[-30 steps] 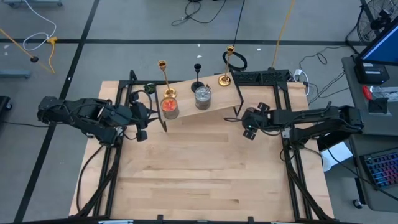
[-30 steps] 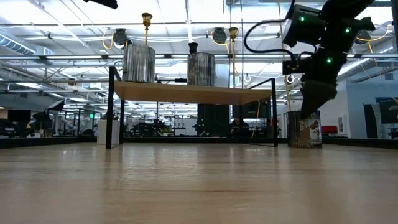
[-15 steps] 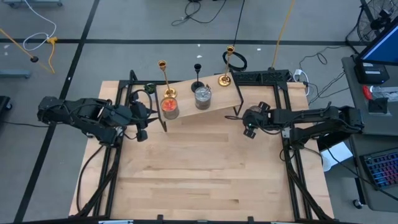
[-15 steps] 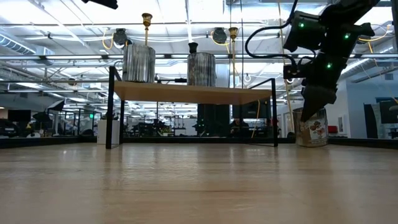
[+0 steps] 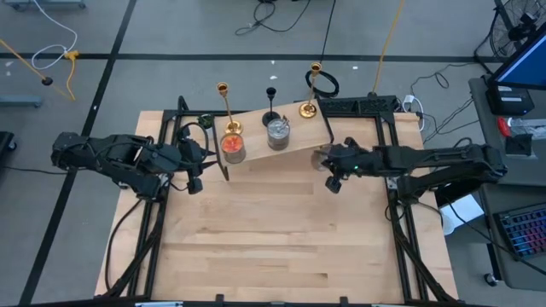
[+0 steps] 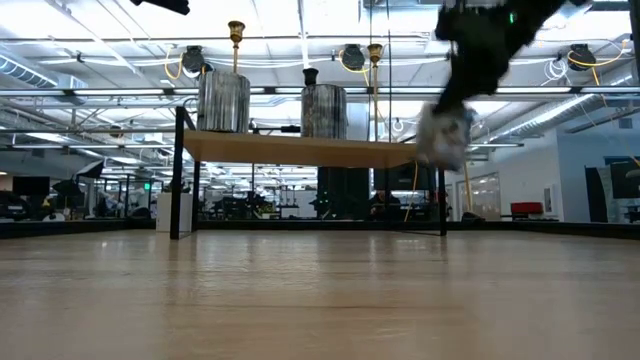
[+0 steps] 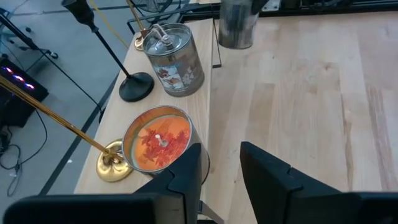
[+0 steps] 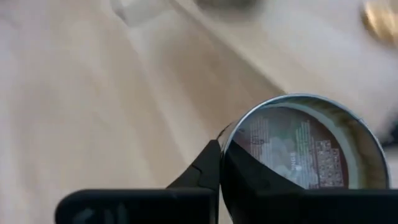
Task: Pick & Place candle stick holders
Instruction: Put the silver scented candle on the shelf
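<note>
Right gripper (image 5: 328, 162) pinching tin (image 8: 303, 146) rim, lifted beside shelf (image 5: 294, 141); left gripper (image 7: 221, 171) spread, near shelf's other end.

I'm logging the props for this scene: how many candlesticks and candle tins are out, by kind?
Gold candlesticks: 2
Black candlestick: 1
Candle tins on the shelf: 2
Tin held by the right gripper: 1
Total: 6

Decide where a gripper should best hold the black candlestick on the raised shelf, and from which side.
Grip the black candlestick on its thin upright stem, about midway, well above the flared base. Probably come down from above, since the lidded tin stands close beside its base and crowds a low approach.
</note>
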{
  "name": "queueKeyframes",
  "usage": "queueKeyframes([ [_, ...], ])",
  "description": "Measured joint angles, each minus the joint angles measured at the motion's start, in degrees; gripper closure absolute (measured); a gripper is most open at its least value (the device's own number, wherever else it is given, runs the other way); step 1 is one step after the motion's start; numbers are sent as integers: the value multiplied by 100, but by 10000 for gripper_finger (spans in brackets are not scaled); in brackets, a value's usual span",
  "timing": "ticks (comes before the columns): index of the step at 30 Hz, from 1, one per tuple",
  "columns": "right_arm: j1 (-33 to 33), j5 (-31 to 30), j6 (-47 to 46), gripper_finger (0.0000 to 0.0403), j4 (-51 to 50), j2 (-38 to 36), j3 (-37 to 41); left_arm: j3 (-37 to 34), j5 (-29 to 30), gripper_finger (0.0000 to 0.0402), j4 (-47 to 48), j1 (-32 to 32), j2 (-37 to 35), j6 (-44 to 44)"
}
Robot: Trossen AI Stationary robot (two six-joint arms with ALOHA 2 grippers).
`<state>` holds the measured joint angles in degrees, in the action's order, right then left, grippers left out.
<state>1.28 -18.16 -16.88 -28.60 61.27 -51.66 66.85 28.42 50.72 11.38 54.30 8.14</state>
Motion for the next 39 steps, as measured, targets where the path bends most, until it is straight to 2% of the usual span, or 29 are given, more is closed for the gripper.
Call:
queueKeyframes([
  [4,-222,501,165,401,681,-77,-192,0,-4,284,0,0,0,99],
  [13,5,450,1324,402,2131,199,-364,0,-4,284,-79,-2,0,105],
  [15,146,433,1400,402,1854,371,-576,0,-4,284,-111,-2,0,105],
  [19,438,-292,1567,402,683,676,-1269,0,-4,284,-109,-4,0,108],
  [22,694,-438,1582,402,292,864,-1741,0,-2,284,-109,-4,0,108],
  [28,1246,479,1323,402,-92,1183,-1935,0,-2,284,-109,-4,0,110],
  [39,1559,491,1310,401,-424,1388,-1933,0,-2,284,-105,-4,2,117],
])
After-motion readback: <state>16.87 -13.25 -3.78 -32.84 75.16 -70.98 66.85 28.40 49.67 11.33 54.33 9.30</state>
